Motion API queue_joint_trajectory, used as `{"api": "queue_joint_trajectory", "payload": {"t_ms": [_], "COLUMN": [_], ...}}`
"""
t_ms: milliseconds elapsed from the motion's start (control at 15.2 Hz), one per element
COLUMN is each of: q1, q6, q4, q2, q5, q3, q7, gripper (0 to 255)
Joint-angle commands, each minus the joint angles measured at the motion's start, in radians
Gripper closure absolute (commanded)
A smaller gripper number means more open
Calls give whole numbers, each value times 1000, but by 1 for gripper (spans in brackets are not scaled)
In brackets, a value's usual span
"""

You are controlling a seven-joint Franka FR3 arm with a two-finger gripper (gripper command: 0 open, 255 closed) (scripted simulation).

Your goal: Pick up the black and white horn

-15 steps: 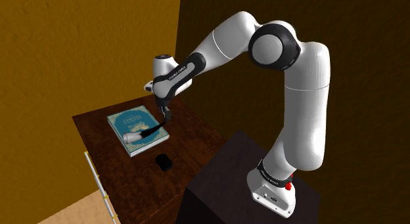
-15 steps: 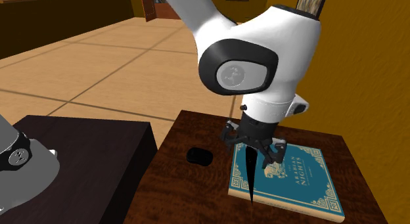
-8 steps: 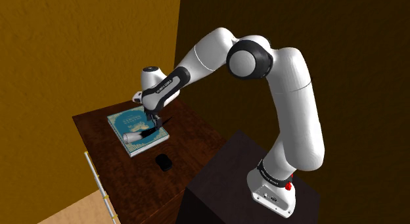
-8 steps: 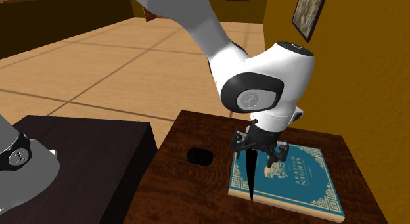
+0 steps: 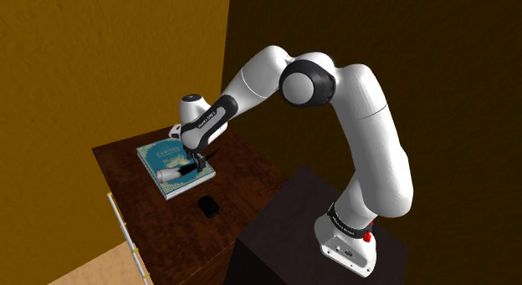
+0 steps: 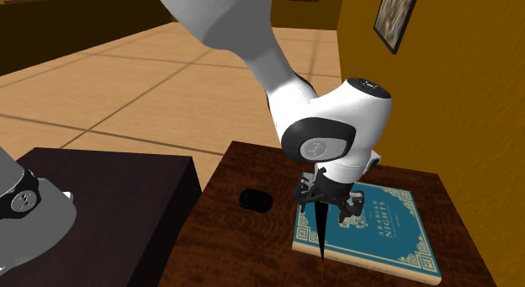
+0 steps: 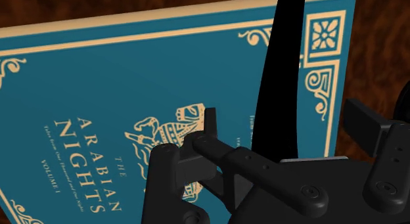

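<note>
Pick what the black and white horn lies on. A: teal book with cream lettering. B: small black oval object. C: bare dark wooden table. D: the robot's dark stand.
A: the curved black and white horn rests across the cover of the teal book with cream lettering.

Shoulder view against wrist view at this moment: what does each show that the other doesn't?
The shoulder view adds the horn's white bell, a small black object on the table and the stand. The wrist view adds the teal book's gold title, The Arabian Nights. Both share the book, the horn's black taper and the open gripper straddling it.
</note>
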State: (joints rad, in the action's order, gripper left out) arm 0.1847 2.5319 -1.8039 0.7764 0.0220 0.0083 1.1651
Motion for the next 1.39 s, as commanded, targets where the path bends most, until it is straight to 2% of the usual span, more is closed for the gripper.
{"api": "queue_joint_trajectory", "payload": {"t_ms": [0,594,1320], "q1": [0,0,-1], "q6": [2,1,-84], "q4": [1,5,-35], "q2": [3,5,-120], "q5": [0,0,-2], "q3": [0,0,2], "q7": [0,0,2], "gripper": [255,255,255]}}
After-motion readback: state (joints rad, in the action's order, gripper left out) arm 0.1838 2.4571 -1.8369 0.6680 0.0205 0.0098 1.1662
